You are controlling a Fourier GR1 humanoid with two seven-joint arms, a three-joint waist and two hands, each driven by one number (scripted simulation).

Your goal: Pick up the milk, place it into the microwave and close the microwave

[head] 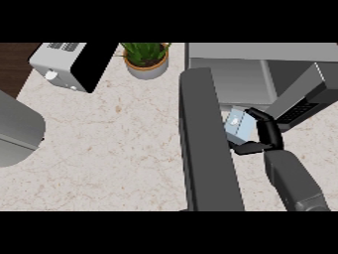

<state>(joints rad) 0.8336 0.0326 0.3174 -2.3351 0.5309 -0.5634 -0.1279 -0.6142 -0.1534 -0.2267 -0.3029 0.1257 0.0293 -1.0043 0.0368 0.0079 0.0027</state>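
Counter: beige speckled stone counter top (113, 149), filling most of the view under everything else.
Grey shape: large rounded grey body (3, 129) at the left edge, cut off by the frame; what it is cannot be told.
Toaster: boxy white and black toaster (65, 64) at the upper left, slots on top and a round white knob on its near face, set at an angle to the counter's back edge.
Plant: green leafy plant in a round grey pot with a tan rim (145, 60), just right of the toaster and left of the microwave, touching neither.
Door: long dark grey microwave door (208, 149), standing wide open, running from the microwave's left front corner down to the view's lower edge.
Microwave: grey boxy microwave (274, 53) at the upper right, with its pale grey inner floor showing behind the open front.
Milk: small pale blue and white milk carton (235, 124), just right of the open door and at the mouth of the microwave, tilted. Whether it touches the counter cannot be told.
Right hand: black right hand (270, 138) curled round the milk carton, fingers over its far side and thumb under its near side.
Forearm: grey right forearm (296, 183), coming up from the lower right edge to the hand.
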